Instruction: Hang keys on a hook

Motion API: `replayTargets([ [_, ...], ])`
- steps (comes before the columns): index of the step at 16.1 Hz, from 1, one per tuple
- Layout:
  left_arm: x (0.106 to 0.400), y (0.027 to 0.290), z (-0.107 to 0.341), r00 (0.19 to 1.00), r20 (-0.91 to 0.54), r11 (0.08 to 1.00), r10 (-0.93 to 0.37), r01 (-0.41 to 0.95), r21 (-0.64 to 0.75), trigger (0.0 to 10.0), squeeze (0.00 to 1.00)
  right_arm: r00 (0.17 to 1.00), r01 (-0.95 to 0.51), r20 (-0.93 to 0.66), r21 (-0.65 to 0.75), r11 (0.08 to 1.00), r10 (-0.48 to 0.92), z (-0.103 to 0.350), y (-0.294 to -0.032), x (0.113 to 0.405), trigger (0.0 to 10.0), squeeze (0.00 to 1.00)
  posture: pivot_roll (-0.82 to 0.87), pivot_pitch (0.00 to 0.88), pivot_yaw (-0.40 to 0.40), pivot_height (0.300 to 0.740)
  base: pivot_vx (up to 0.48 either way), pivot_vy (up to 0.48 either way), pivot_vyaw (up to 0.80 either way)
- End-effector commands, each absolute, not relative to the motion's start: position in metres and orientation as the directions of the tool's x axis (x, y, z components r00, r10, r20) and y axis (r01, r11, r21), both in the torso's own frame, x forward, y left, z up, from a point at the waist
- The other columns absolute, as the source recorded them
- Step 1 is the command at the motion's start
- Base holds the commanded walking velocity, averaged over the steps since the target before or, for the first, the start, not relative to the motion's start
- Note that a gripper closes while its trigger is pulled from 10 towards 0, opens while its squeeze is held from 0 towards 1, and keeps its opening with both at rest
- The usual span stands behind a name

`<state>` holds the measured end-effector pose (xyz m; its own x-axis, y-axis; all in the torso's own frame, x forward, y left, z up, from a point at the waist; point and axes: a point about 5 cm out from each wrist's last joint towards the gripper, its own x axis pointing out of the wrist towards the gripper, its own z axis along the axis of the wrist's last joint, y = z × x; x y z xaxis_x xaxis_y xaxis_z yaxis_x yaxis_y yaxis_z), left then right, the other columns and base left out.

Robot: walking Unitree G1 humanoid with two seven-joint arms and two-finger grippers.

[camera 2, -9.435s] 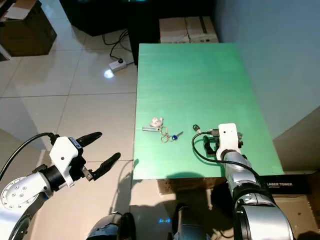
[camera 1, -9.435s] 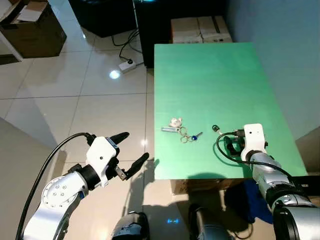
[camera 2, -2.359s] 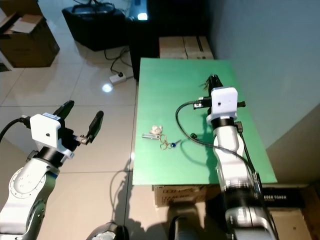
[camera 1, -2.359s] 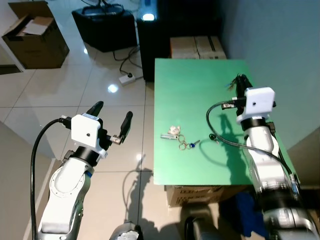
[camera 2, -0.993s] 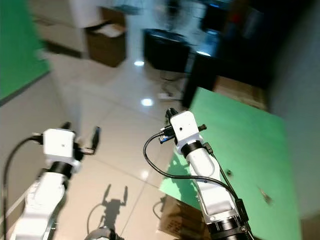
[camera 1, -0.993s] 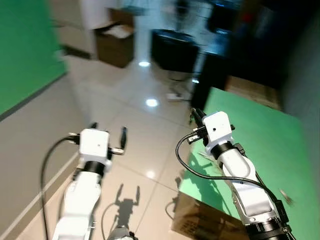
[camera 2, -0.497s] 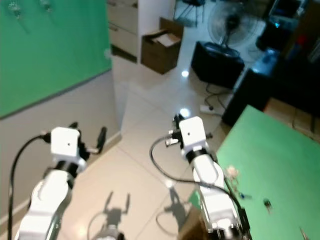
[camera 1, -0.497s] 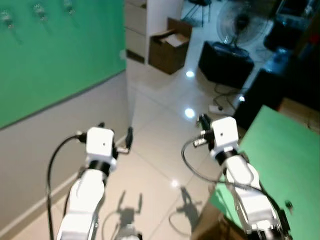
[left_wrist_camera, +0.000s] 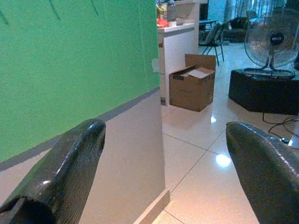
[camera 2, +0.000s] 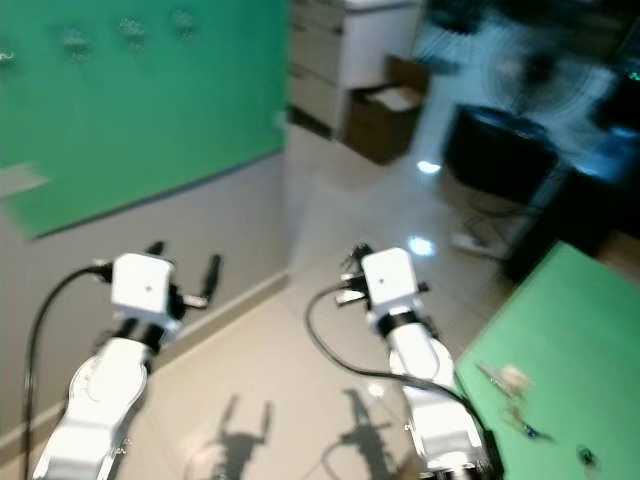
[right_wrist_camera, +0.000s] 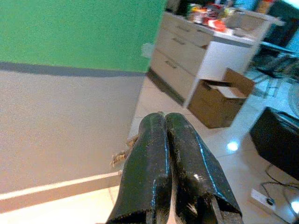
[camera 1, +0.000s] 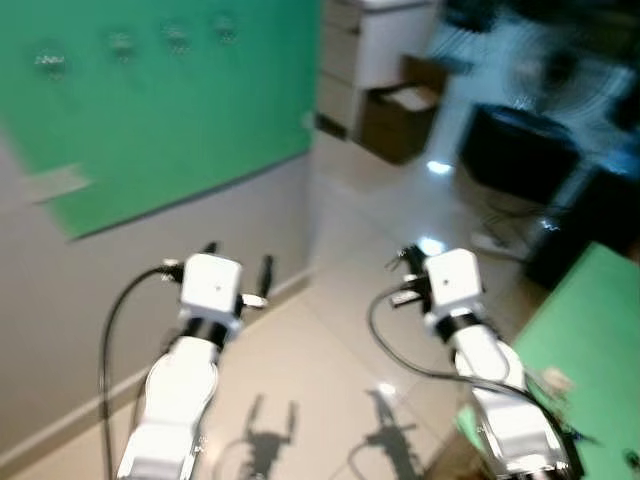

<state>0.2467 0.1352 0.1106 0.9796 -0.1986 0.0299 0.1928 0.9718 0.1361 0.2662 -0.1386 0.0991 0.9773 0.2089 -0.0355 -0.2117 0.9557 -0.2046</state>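
Observation:
Several small hooks [camera 1: 120, 43] sit blurred, high on the green wall [camera 1: 180, 110] to my left front. My right gripper [camera 1: 408, 257] is raised over the floor. Its fingers [right_wrist_camera: 182, 140] are shut on the keys [right_wrist_camera: 122, 153], of which a brass-coloured bit pokes out beside them. My left gripper [camera 1: 238, 262] is held up beside it, open and empty, with its fingers [left_wrist_camera: 70, 172] wide apart. Another small key bunch with a white charm [camera 2: 510, 382] lies on the green table [camera 2: 570, 310] at the right.
The wall's lower part is a grey band [camera 1: 150, 290] down to the glossy tiled floor [camera 1: 330, 350]. Beyond the wall's corner stand a white cabinet [camera 1: 375, 40], an open cardboard box [camera 1: 400, 110], a fan [left_wrist_camera: 274, 39] and a black unit [camera 1: 520, 150].
The camera has swung further left: the green wall with its hooks takes up more of the view and the table has slid to the right edge. Both arms have risen and turned.

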Motion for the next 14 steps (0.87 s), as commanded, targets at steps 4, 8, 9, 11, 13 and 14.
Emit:
replayTargets([
  [4, 0.2534, 0.1398, 0.1165, 0.981, 0.051, 0.973, -0.185, 0.176, 0.149, 10.0, 0.0, 0.981, -0.195, -0.048, -0.192, 0.962, 0.189, 0.0944, -0.1407, 0.2668, 10.0, 0.0, -0.07, 0.0, -0.039, 0.74, 0.072, 0.0, 0.8],
  [8, 0.2557, 0.1411, 0.1178, 0.979, 0.06, 0.97, -0.196, 0.185, 0.155, 10.0, 0.0, 0.986, -0.168, -0.043, -0.176, 0.97, 0.163, 0.0954, -0.14, 0.2722, 10.0, 0.0, -0.08, 0.0, -0.032, 0.74, 0.365, 0.0, 0.8],
  [9, 0.256, 0.1414, 0.1177, 0.979, 0.061, 0.971, -0.194, 0.183, 0.151, 10.0, 0.0, 0.986, -0.168, -0.042, -0.173, 0.971, 0.163, 0.0955, -0.1396, 0.2723, 10.0, 0.0, -0.07, 0.0, -0.03, 0.74, 0.394, 0.0, 0.8],
  [11, 0.2565, 0.1397, 0.1167, 0.98, 0.058, 0.975, -0.188, 0.179, 0.136, 10.0, 0.0, 0.986, -0.164, -0.037, -0.184, 0.969, 0.16, 0.0952, -0.1409, 0.2711, 10.0, 0.0, -0.07, 0.001, -0.022, 0.74, 0.398, 0.0, 0.8],
  [13, 0.2547, 0.1401, 0.1144, 0.981, 0.052, 0.975, -0.186, 0.177, 0.134, 10.0, 0.0, 0.988, -0.153, -0.018, -0.175, 0.973, 0.152, 0.0972, -0.1397, 0.2704, 10.0, 0.0, -0.07, 0.008, -0.02, 0.74, 0.403, 0.0, 0.0],
  [14, 0.2542, 0.1402, 0.1135, 0.982, 0.048, 0.975, -0.184, 0.177, 0.133, 10.0, 0.0, 0.988, -0.152, -0.022, -0.177, 0.972, 0.151, 0.0963, -0.139, 0.2706, 10.0, 0.0, -0.07, 0.011, -0.022, 0.74, 0.401, 0.0, 0.0],
])
